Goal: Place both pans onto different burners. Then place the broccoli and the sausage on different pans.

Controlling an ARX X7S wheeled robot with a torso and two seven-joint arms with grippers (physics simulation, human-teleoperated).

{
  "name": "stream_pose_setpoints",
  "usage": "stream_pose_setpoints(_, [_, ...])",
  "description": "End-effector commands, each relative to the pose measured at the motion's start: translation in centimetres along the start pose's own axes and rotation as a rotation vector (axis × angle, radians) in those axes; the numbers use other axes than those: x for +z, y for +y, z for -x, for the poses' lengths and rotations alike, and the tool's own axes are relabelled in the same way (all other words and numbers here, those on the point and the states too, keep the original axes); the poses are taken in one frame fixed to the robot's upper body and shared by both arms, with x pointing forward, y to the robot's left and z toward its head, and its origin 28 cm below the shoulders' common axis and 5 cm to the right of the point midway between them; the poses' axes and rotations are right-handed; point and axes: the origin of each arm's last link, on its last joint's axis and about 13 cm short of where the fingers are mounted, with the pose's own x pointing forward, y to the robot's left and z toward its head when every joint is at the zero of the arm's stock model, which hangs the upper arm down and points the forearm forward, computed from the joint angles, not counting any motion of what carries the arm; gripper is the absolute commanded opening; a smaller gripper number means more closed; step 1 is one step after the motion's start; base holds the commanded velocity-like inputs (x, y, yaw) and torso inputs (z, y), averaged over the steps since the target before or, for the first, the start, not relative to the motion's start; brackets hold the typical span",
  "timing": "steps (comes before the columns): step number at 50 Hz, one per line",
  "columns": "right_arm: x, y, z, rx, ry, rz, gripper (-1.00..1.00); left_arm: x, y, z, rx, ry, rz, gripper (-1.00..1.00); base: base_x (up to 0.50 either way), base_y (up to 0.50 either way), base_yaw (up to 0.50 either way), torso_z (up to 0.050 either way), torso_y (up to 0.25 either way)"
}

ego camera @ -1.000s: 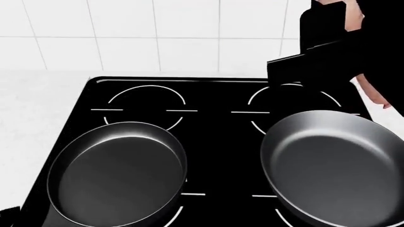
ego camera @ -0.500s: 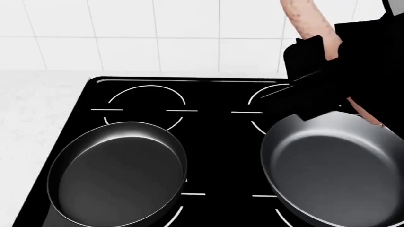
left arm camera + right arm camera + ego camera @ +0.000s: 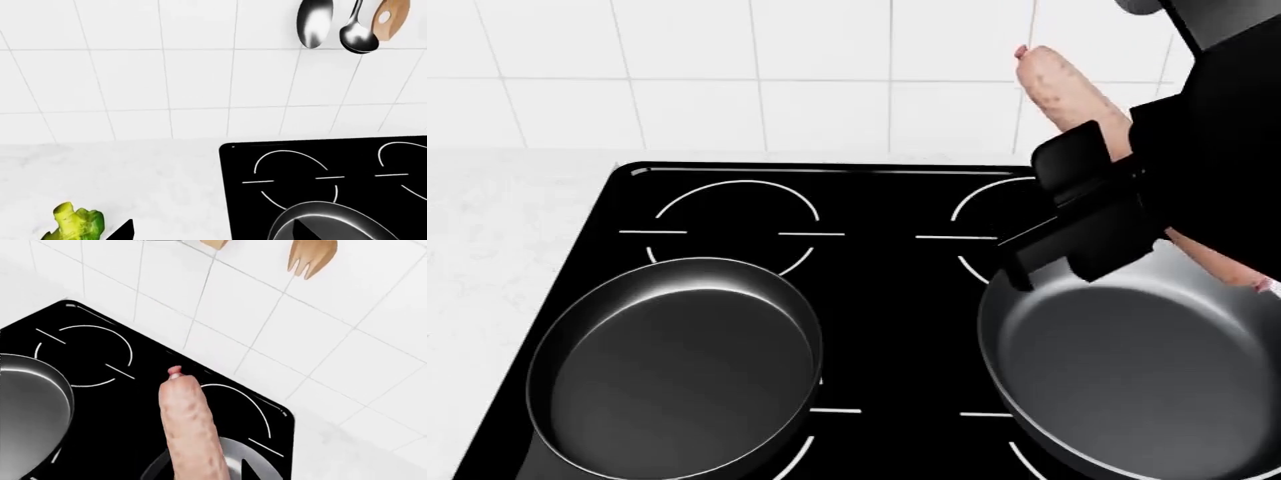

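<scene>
Right gripper [image 3: 1094, 215]: I have it closed around the middle of the sausage [image 3: 1065, 92], hanging over the far rim of the right pan [image 3: 1141, 360]; the sausage is tilted, one pinched end pointing up toward the tiled wall, the other showing past the gripper body near the pan's right rim.
Left gripper: only dark finger tips show at the edge of the left wrist view; I cannot tell how far open it is, and nothing appears held.
Pans: both sit on the cooktop [image 3: 888, 280], the left pan [image 3: 681, 365] over the front-left burner, the right pan over the front-right one; both are bare inside.
Broccoli [image 3: 75, 223]: lying on the counter [image 3: 133, 175], well left of the cooktop's left edge, just beside the left gripper's fingers.
Stage, as I judge it: sausage about to go into the right pan; broccoli not yet picked.
Risk, release: let go at this tilt over the far rim, the sausage could strike the rim and roll onto the rear-right burner [image 3: 1014, 215].
Risk, contact: lowering steeply, my gripper body could knock the rim and shove the pan off its burner.
Risk, length: the sausage may bridge the rim rather than lie flat.
</scene>
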Motion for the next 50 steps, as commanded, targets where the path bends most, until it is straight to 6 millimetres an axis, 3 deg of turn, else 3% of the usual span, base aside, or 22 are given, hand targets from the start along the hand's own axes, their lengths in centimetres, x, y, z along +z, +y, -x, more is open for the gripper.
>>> stream_pose_setpoints(1, [0.0,-0.1,-1.4,0.062,0.078,0.049,-1.0,0.3,-0.3,0.2,-0.038,-0.039,0.002,1.0,0.0,0.0,0.0,0.0,0.0])
stream_pose_setpoints(50, [-5.3,-1.1,-5.1,0.012,0.228,-0.048,-1.0,-0.1,0.0,0.5,-0.025,-0.042,0.017,1.0,0.0,0.0,0.0,0.0,0.0])
